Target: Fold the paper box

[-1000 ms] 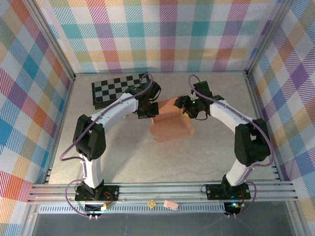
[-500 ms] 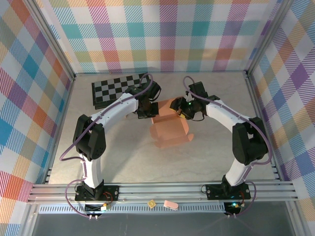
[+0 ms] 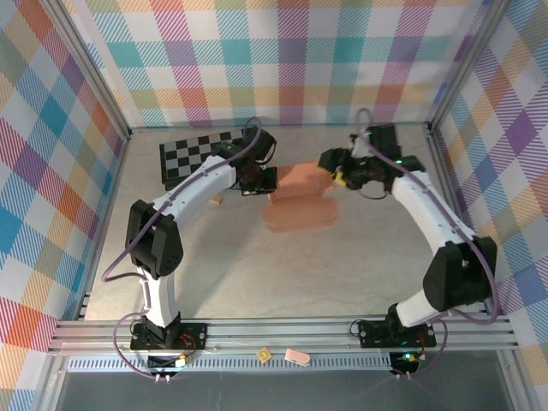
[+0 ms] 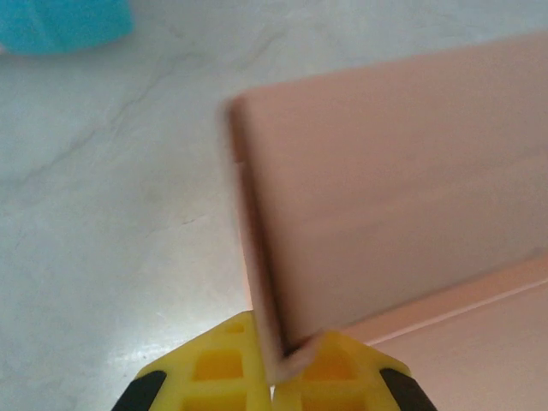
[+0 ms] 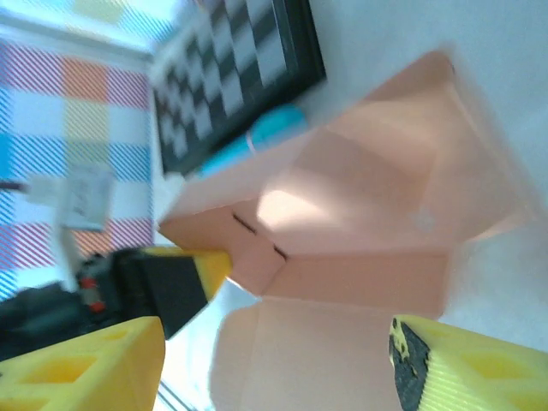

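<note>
board (image 3: 201, 154): blk/grey chequered, flat on table (image 3: 257, 274), far-L area by back wall | tan block (image 3: 217, 200): small, on table, near board's front edge, apart | cyan item (image 5: 257, 141): just beside board edge | front rail: 1 yellow bit (image 3: 264, 354) + 1 pink piece (image 3: 297, 355), close together | walls (image 3: 291, 60): multicolour plaid

paper box (image 3: 298, 205): table (image 3: 257, 274) centre | chequered board (image 3: 197, 156): behind-left of box

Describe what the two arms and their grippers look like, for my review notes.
Both the left arm and right arm have white tubular links joined by bulky black joints, with a thin lilac cable looping alongside each. The left gripper and right gripper carry yellow lattice-patterned fingers with black inserts. A green indicator light glows on the right wrist.
</note>
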`<state>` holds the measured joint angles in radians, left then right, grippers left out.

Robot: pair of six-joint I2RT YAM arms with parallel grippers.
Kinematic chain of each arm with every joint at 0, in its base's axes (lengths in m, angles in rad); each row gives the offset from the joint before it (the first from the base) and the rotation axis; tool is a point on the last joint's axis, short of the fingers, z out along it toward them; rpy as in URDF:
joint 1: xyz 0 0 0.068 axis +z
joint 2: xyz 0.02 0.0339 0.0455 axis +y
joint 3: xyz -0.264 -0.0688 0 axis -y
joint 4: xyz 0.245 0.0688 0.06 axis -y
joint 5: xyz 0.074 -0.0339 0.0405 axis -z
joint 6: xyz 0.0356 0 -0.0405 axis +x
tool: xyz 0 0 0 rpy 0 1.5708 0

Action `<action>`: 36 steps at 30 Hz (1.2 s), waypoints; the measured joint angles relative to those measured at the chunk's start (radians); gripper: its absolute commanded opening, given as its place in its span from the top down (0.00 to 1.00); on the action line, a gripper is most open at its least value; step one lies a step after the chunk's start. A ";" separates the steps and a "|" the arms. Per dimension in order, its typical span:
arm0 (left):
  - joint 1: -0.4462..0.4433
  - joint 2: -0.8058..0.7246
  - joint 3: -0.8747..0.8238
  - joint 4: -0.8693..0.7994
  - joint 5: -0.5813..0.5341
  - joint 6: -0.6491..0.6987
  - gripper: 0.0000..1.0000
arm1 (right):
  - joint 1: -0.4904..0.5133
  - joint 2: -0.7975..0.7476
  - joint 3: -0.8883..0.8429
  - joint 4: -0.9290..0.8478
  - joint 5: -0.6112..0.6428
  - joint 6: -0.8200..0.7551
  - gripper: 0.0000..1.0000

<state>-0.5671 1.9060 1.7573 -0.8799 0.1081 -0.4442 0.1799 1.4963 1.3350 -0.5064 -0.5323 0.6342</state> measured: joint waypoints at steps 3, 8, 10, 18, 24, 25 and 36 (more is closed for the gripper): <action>0.030 0.002 0.013 0.003 0.090 0.062 1.00 | -0.137 -0.028 0.021 0.036 -0.087 -0.010 0.40; 0.090 0.026 0.029 0.019 0.233 0.144 1.00 | -0.244 -0.023 0.028 0.091 -0.174 0.004 0.55; 0.114 0.038 0.032 0.019 0.280 0.173 1.00 | -0.249 -0.009 0.028 0.111 -0.205 0.001 0.61; 0.191 0.065 0.032 0.054 0.472 0.218 1.00 | -0.258 0.033 -0.080 0.239 -0.377 0.004 0.67; 0.200 0.070 0.032 0.071 0.547 0.230 1.00 | -0.253 0.035 -0.113 0.259 -0.458 -0.043 0.63; 0.200 0.070 0.032 0.071 0.555 0.231 1.00 | -0.248 0.035 -0.112 0.260 -0.466 -0.053 0.63; 0.200 0.072 0.031 0.071 0.590 0.232 1.00 | -0.184 0.102 -0.023 0.222 -0.506 -0.151 0.62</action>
<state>-0.3668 1.9778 1.7885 -0.8085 0.6983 -0.2127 -0.0044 1.5982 1.3117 -0.2848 -1.0382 0.4831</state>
